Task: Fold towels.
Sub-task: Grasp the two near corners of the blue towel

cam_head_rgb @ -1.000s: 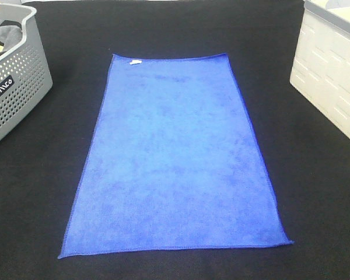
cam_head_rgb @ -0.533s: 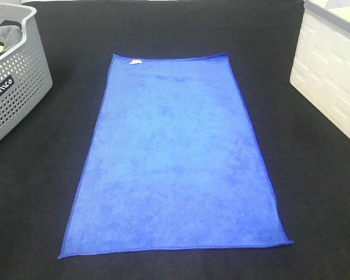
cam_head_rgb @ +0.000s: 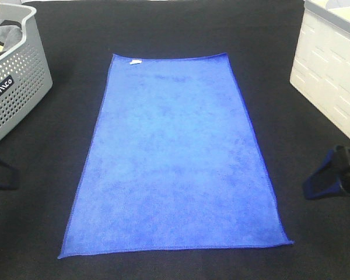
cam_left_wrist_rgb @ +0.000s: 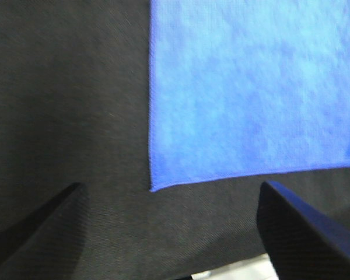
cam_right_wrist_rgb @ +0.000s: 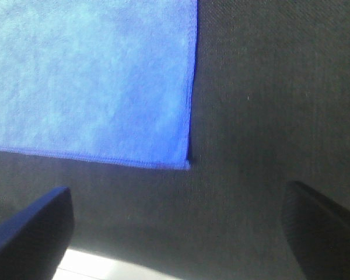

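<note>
Dark, blue-black fingers (cam_left_wrist_rgb: 41, 224) of the left gripper (cam_left_wrist_rgb: 172, 233) stand spread wide and empty above the black woven table covering (cam_left_wrist_rgb: 64, 87). One near corner of the bright royal-blue rectangular microfibre towel (cam_left_wrist_rgb: 251, 87) lies flat just ahead of the gap between them, apart from both fingers. The right gripper (cam_right_wrist_rgb: 178, 230) is likewise spread apart and holds nothing, with the towel's other near corner just ahead of its gap. In the exterior high view both grippers sit at the frame's edges, clear of the cloth on either side. The towel lies at full length between them, its darker stitched hem running all round and a small white tag (cam_head_rgb: 136, 62) at the far corner on the left gripper's side. Beyond the left gripper stands a perforated grey plastic basket (cam_head_rgb: 23, 76) with grey cloth (cam_head_rgb: 9, 32) inside; beyond the right, a white panelled plastic bin (cam_head_rgb: 332, 76).
</note>
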Robot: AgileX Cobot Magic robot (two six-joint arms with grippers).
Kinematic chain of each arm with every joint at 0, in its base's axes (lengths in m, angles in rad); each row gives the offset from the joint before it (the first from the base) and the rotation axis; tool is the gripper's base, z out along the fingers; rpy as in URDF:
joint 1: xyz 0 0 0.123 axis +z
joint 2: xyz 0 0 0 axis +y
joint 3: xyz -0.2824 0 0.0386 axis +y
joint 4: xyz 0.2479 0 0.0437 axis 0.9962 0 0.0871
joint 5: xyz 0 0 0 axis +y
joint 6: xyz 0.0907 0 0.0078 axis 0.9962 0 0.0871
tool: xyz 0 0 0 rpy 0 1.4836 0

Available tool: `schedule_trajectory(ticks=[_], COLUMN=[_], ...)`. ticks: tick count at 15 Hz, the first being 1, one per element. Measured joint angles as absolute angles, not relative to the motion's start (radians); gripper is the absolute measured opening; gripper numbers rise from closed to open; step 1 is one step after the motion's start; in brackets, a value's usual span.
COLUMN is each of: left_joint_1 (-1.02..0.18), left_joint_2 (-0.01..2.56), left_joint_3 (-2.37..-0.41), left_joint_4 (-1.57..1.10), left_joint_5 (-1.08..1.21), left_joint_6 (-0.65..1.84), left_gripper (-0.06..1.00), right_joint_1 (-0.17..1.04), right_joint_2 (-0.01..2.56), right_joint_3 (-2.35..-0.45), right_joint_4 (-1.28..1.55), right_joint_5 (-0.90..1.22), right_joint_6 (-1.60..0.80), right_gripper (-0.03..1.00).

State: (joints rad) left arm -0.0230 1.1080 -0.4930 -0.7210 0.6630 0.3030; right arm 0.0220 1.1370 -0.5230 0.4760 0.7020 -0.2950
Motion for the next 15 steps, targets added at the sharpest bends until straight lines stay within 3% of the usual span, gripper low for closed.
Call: schedule_trajectory(ticks=[4, 9, 15], left_joint_1=[-0.023, -0.023, -0.091], left_joint_2=[1.354, 1.525, 1.71], left_joint_3=[-0.493, -0.494, -0.496], left_joint_4=[-0.971, -1.086, -1.328], left_joint_5=[0.619, 0.557, 0.52], left_joint_6=[0.563, 0.734, 0.96], left_gripper=[0.75, 0.75, 0.75], right_joint_1=[0.022, 0.024, 0.147], right_joint_2=[1.311, 1.443, 1.611], right_joint_3=[-0.524, -0.524, -0.526], right_joint_4=[0.574, 0.691, 0.782], right_joint_5=[0.54, 0.515, 0.392], right_joint_6=[-0.383, -0.479, -0.568], right_gripper=[0.9, 0.89, 0.84])
